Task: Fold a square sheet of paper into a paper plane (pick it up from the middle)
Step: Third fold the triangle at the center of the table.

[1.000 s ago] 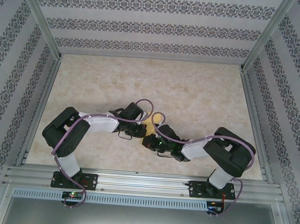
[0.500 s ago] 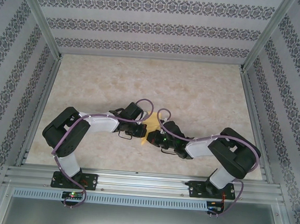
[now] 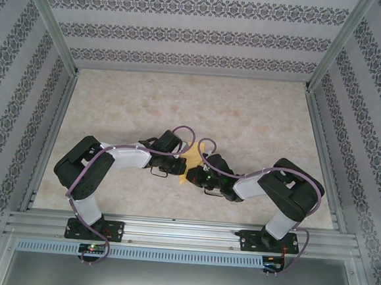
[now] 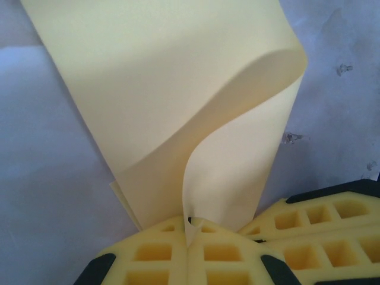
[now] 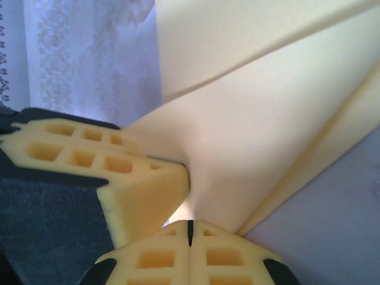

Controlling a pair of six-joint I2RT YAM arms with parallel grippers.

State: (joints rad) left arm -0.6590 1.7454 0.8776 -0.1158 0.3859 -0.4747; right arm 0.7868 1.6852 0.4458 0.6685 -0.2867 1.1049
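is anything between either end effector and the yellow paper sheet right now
Nothing visible. The left end effector and the right end effector are each shut directly on the thin yellow paper sheet, their fingertips close together.

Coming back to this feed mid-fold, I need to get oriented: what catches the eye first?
The yellow paper, curled and partly folded, is held at about table height between the two arms near the table's middle. The left end effector and right end effector are each shut on it, their foam fingers side by side.
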